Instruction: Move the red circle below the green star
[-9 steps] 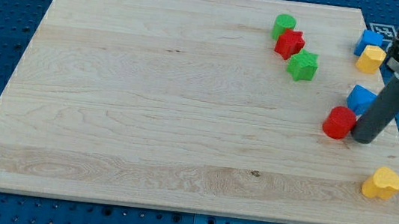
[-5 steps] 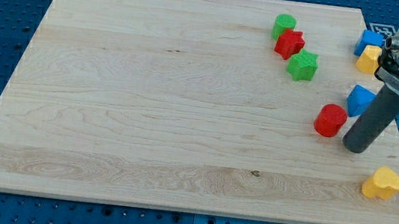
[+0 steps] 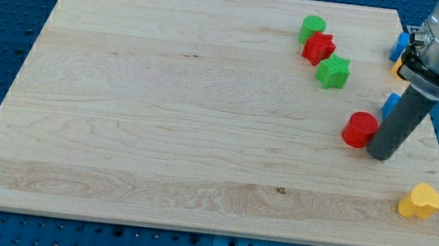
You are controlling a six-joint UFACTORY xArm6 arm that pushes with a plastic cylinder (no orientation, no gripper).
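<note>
1. The red circle (image 3: 360,129) sits toward the view's right side of the wooden board (image 3: 162,116), below the green star (image 3: 333,72) and a little to its right, well apart from it.
2. My tip (image 3: 378,154) is pressed against the red circle's right side, slightly lower than it. The arm ends in a plain rod, so nothing opens, closes or grips.
3. Just right of the red circle, a blue block (image 3: 389,103) peeks out from behind the rod.
4. Up and left of the green star, touching it, is a red star (image 3: 319,47), then a green block (image 3: 313,26).
5. A yellow heart (image 3: 421,201) lies down and right of the red circle, near the board's corner.
6. More blue (image 3: 398,46) shows far above, mostly hidden.
</note>
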